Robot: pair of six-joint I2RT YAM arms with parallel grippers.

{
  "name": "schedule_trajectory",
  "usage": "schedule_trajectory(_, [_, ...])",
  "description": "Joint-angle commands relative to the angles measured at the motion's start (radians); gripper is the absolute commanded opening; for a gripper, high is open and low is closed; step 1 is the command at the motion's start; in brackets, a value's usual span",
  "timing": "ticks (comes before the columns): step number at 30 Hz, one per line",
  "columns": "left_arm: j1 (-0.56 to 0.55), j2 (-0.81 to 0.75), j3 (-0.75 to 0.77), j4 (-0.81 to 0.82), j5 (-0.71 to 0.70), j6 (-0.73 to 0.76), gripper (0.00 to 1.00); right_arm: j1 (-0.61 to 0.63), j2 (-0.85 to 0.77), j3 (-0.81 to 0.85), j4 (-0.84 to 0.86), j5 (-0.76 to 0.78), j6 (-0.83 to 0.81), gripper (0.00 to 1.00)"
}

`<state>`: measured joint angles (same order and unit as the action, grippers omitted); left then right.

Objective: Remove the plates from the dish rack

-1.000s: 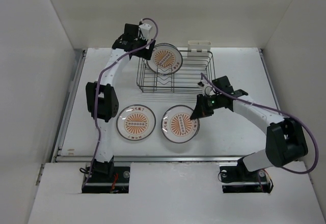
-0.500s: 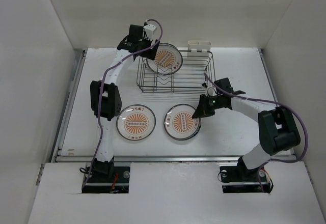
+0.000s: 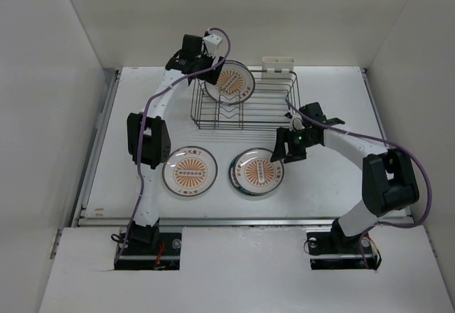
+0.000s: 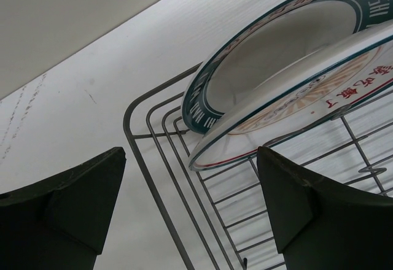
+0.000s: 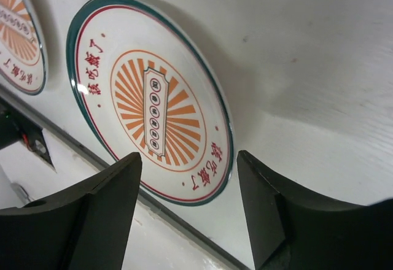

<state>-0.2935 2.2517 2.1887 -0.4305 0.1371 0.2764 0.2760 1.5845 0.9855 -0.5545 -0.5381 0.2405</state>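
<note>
From above: dish rack (image 3: 245, 107) at the far middle of the worktop (image 3: 334, 185), white cup holder (image 3: 279, 65) clipped on its far edge; racked plates (image 3: 233, 83) upright in its far left corner; left pincer (image 3: 207, 71) just beside that corner; left flat plate (image 3: 189, 171) and right flat plate (image 3: 257, 173) (on top of another plate) on the worktop nearer the arm bases, clear of the rack, side by side and apart; right pincer (image 3: 279, 155) at the right flat plate's right rim.

From the left wrist: pincer gaping wide, holding nothing; between the fingers (image 4: 67, 208), the rack's rounded corner wires; teal-rimmed lettered plate (image 4: 258, 55) standing in the rack, sunburst plate (image 4: 307, 107) close against it.

From the right wrist: pincer spread apart and empty, over the right flat plate, face up on another plate; contact with it not clear; rim of the left flat plate at the upper left edge.
</note>
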Motion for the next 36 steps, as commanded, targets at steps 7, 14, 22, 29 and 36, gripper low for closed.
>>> schedule_trajectory(7, [-0.004, 0.003, 0.046, 0.033, -0.010, 0.055, 0.87, -0.006, -0.015, 0.065, -0.147, 0.161, -0.001, 0.68])
schedule_trajectory(14, [-0.022, 0.025, 0.057, 0.015, -0.021, 0.064, 0.88, 0.005, 0.101, 0.050, -0.004, 0.110, 0.029, 0.51])
schedule_trajectory(22, [-0.022, 0.025, 0.057, 0.015, -0.031, 0.082, 0.88, 0.066, 0.166, 0.082, 0.018, 0.099, 0.051, 0.35])
schedule_trajectory(29, [-0.022, 0.025, 0.057, 0.033, -0.031, 0.083, 0.88, 0.075, 0.166, 0.064, 0.048, 0.109, 0.065, 0.34])
schedule_trajectory(36, [-0.022, 0.025, 0.057, 0.033, -0.031, 0.073, 0.88, 0.164, 0.206, 0.073, 0.071, 0.127, 0.097, 0.35])
